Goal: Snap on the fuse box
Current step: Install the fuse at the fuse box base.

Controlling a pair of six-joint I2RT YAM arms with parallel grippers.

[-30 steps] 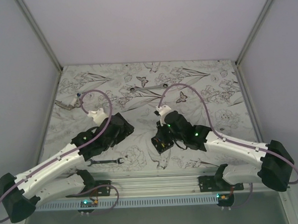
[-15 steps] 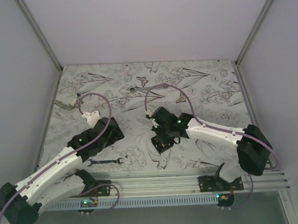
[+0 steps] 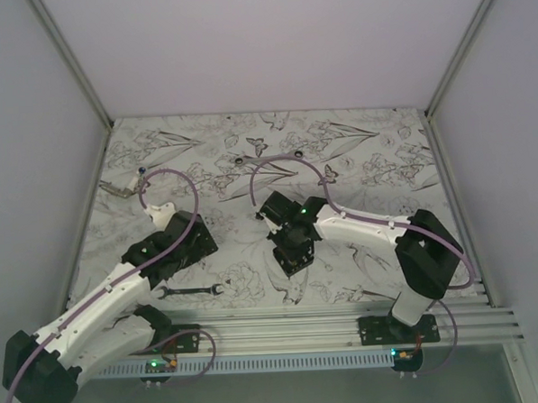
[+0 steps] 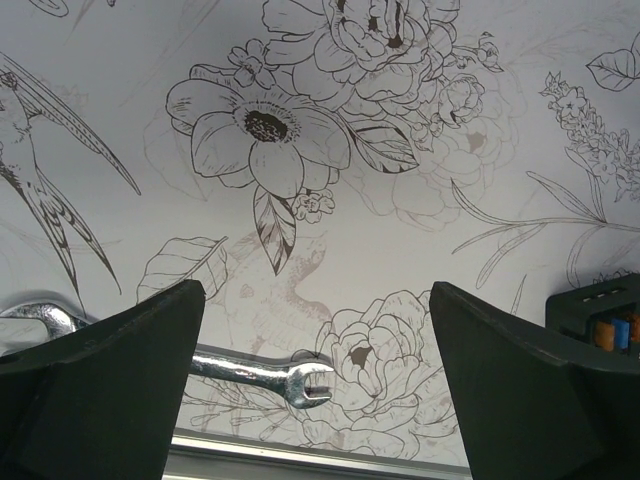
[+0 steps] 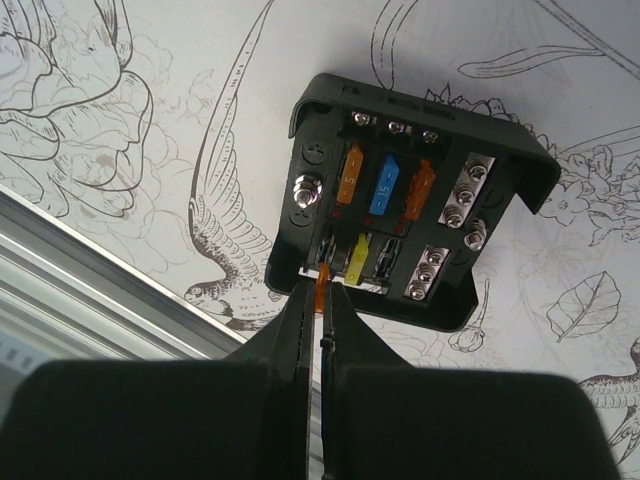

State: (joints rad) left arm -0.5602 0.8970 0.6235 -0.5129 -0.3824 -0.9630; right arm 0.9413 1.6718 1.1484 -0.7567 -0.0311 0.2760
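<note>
The fuse box (image 5: 400, 215) is a black square tray lying open on the flowered table, with orange, blue and yellow fuses and silver screws inside. It also shows in the top view as the fuse box (image 3: 293, 260) and at the right edge of the left wrist view as the fuse box (image 4: 600, 312). My right gripper (image 5: 322, 290) is shut on a small orange fuse (image 5: 322, 274), whose tip is at the box's near row, left of the yellow fuse. My left gripper (image 4: 315, 295) hangs open and holds nothing, left of the box, and shows as the left gripper (image 3: 199, 239) from above.
A silver wrench (image 4: 262, 371) lies under the left gripper near the front rail, seen from above as the wrench (image 3: 191, 290). A second wrench (image 3: 268, 156) lies at the back and another tool (image 3: 119, 186) at the far left. Grey walls close the sides.
The right arm's elbow has swung left and forward while its gripper stays at the fuse box. The left gripper has opened wider and drawn back to the left.
</note>
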